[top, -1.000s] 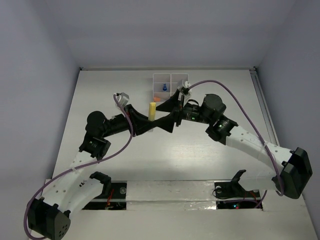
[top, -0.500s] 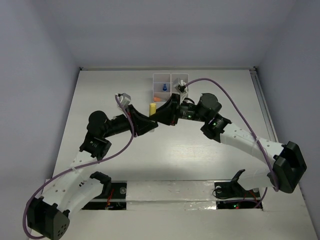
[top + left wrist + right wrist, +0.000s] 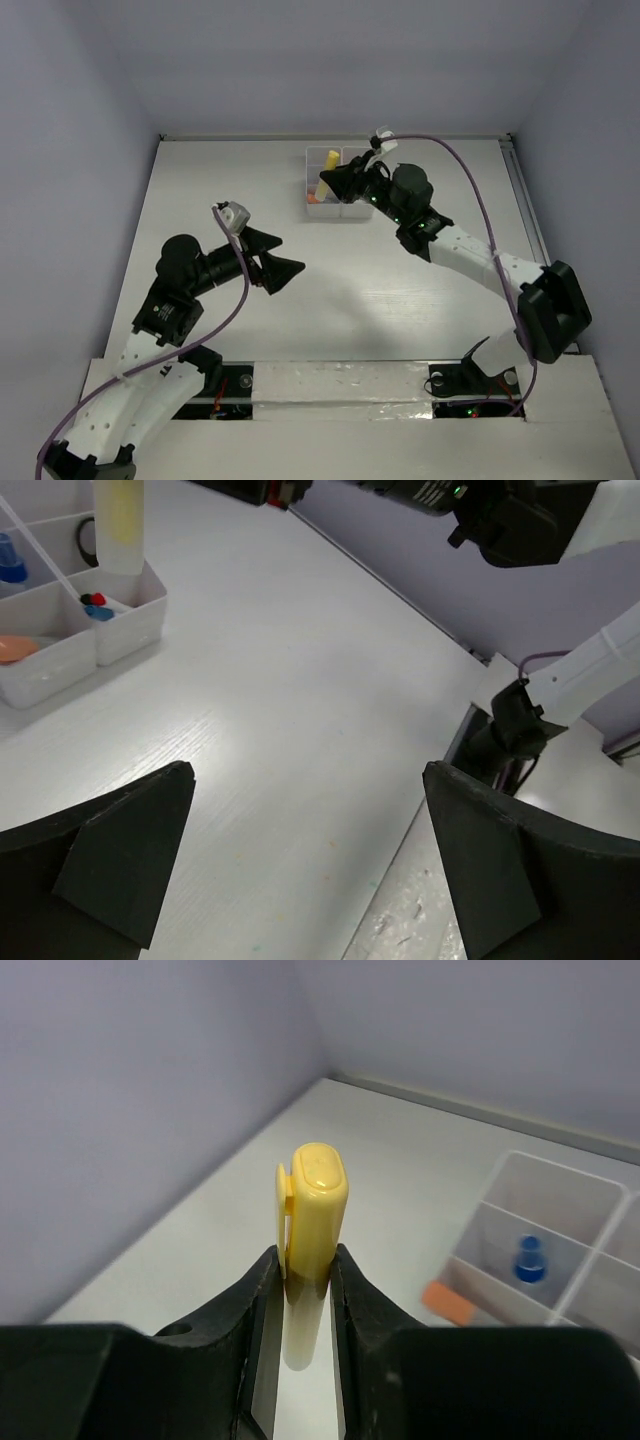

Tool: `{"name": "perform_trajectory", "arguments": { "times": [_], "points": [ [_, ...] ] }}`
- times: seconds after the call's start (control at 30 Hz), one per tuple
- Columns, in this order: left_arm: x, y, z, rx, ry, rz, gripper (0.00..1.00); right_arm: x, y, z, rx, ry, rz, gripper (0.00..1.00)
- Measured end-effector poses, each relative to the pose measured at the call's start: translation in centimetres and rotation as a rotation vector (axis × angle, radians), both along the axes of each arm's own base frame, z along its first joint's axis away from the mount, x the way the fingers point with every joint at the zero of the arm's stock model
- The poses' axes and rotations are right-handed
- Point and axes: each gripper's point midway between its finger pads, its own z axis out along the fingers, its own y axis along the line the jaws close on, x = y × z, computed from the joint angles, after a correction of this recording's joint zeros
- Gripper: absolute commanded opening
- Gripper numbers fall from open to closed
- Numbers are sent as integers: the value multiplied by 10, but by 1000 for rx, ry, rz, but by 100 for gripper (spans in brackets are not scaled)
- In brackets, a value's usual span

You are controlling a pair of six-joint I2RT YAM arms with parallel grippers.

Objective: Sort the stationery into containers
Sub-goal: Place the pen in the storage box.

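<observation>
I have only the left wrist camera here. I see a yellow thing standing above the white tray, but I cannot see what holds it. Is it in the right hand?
Observer: Yes. The right wrist view shows the right hand shut on the yellow item, with one finger on each side and the rounded end sticking out past the fingertips.
Operator: Thank you. And where is my left hand, seen from above?
Observer: In the top view the left hand hangs open over bare table. It is well apart from the tray, nearer to the robot's bases and to the left of it.
</observation>
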Motion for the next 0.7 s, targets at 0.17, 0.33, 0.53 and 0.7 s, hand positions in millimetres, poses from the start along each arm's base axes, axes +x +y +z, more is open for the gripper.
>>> {"name": "perform_trajectory", "arguments": {
  "times": [0.17, 0.33, 0.53, 0.7],
  "points": [
    [15, 12, 0, 26, -44, 107, 99, 47, -2, -56, -143, 15, -152, 0],
    [38, 36, -7, 77, -51, 293, 99, 80, -5, -123, -324, 25, -246, 0],
    [45, 58, 2, 66, -84, 402, 99, 111, -1, -132, -408, -71, -308, 0],
    [47, 63, 4, 63, -91, 423, 99, 125, 3, -146, -453, -104, -326, 0]
  ]
}}
